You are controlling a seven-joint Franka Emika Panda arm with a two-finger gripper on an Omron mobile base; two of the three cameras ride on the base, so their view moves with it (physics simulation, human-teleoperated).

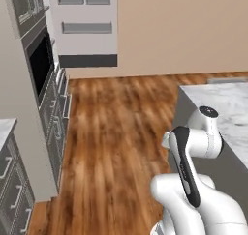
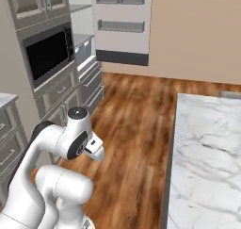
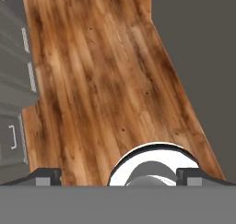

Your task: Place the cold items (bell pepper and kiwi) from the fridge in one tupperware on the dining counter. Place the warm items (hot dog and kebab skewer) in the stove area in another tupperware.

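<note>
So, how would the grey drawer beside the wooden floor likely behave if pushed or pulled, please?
The drawer looks like a rigid flat panel, so it probably won't flex. Its thin handle appears smooth, so a grip might slip. Set in the cabinet, it should slide rather than tip.

Even, flat rendered light — soft, slightly blurred frames — faint sheen on the wood floor (image 1: 111,132).

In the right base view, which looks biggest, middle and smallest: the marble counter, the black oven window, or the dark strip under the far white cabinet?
1. marble counter, though it is nearest the camera
2. black oven window
3. dark strip, farthest away
</note>
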